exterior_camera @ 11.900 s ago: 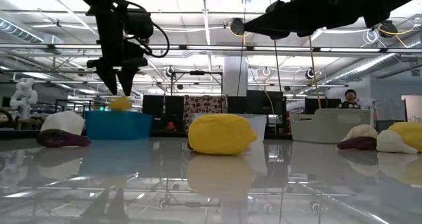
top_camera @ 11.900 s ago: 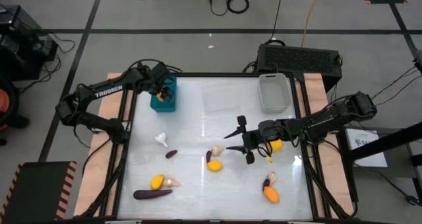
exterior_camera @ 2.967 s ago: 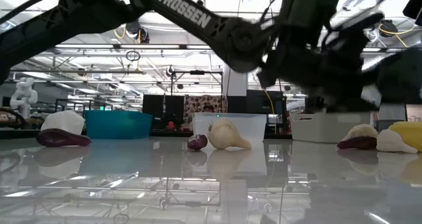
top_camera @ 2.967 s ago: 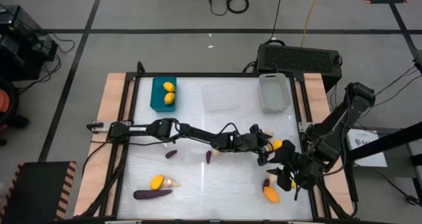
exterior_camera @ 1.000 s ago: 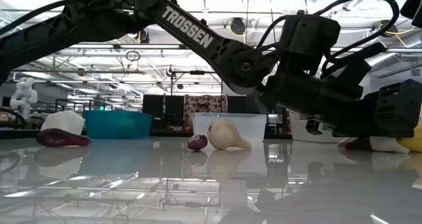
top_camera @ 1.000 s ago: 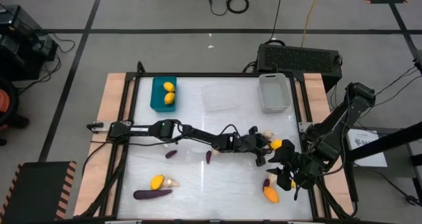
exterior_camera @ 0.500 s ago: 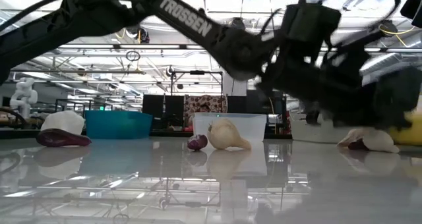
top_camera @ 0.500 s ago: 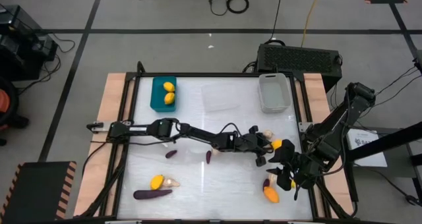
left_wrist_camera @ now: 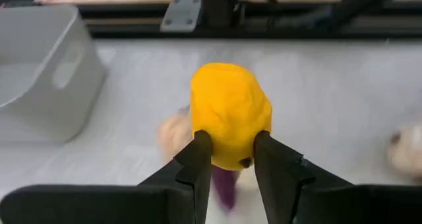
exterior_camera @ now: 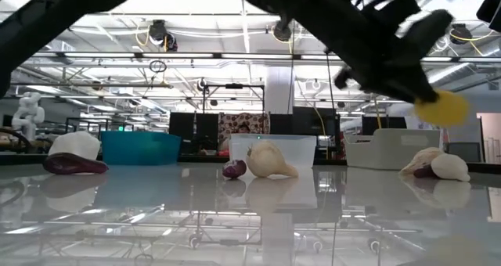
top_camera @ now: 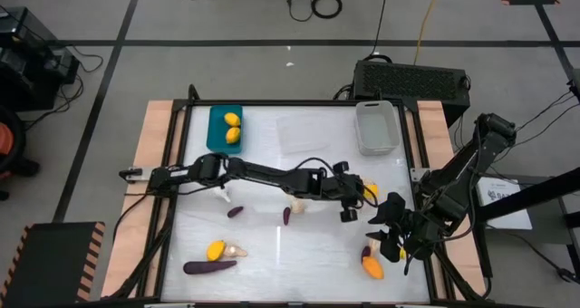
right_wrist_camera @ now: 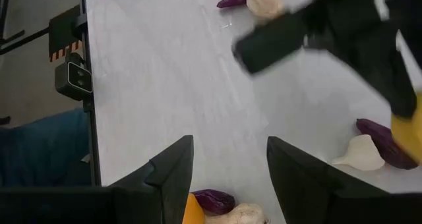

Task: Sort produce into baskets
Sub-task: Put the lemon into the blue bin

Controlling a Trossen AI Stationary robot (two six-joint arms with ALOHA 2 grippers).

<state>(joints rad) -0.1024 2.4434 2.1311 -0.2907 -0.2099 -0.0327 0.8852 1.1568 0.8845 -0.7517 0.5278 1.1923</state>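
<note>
My left gripper [top_camera: 362,194] reaches in from the table's left to its right half and is shut on a yellow-orange oval [left_wrist_camera: 229,112], which hangs above the table in the low view [exterior_camera: 441,107]. My right gripper [top_camera: 391,225] waits open just nearer, at the right edge. The teal basket [top_camera: 225,129] at the far left holds two yellow ovals. A clear tray [top_camera: 302,134] and a white-grey bin [top_camera: 376,127] stand along the far edge. Garlic bulbs, purple pieces and more ovals lie loose on the table. My left gripper pinches the yellow-orange oval between its two fingers [left_wrist_camera: 198,159], one on each side of the oval's near end [left_wrist_camera: 227,155]. The fingers slant down from the table's left. The oval sticks out beyond the fingertips, lifted clear of the table.
Under the left arm lie a garlic bulb [top_camera: 297,204] and a small purple piece [top_camera: 286,216]. An orange oval [top_camera: 372,268] with a purple piece and garlic lies near my right gripper. Near the front left lie an oval [top_camera: 215,250] and a long purple piece [top_camera: 209,266].
My left gripper has risen and drawn back a little toward the table's left, carrying the yellow-orange oval up off the table. The garlic and purple piece that lay beside it stay where they were.
</note>
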